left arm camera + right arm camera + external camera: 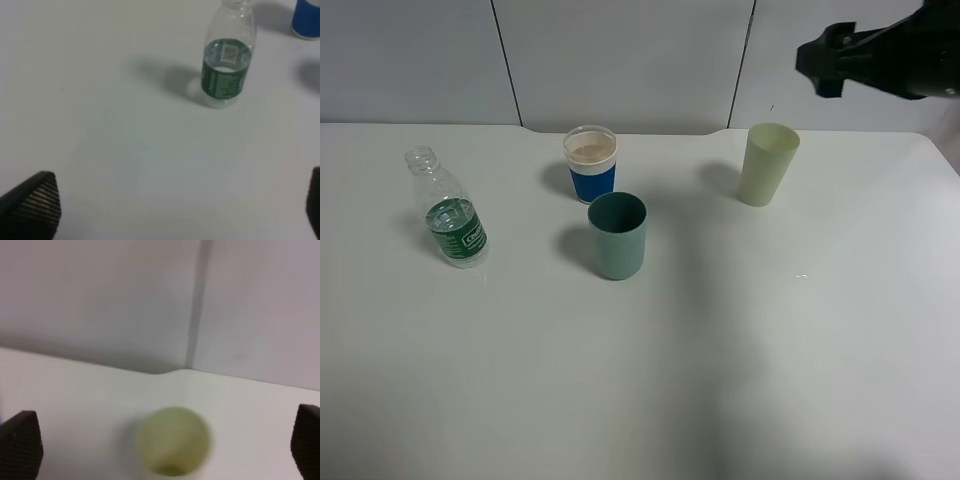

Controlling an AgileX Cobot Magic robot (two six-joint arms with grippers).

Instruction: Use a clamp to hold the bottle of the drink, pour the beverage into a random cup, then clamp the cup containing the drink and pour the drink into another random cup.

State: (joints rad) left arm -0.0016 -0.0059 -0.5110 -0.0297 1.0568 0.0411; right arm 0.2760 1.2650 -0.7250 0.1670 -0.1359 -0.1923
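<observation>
A clear uncapped bottle with a green label stands upright at the table's left; it also shows in the left wrist view. A blue-and-white cup, a teal cup and a pale green cup stand upright. My left gripper is open and empty, well short of the bottle; it is out of the exterior view. My right gripper is open and empty, raised near the back wall above the pale green cup.
The white table has a notched back edge against a grey panelled wall. The blue cup's base shows beyond the bottle in the left wrist view. The blue-and-white cup has a beige top.
</observation>
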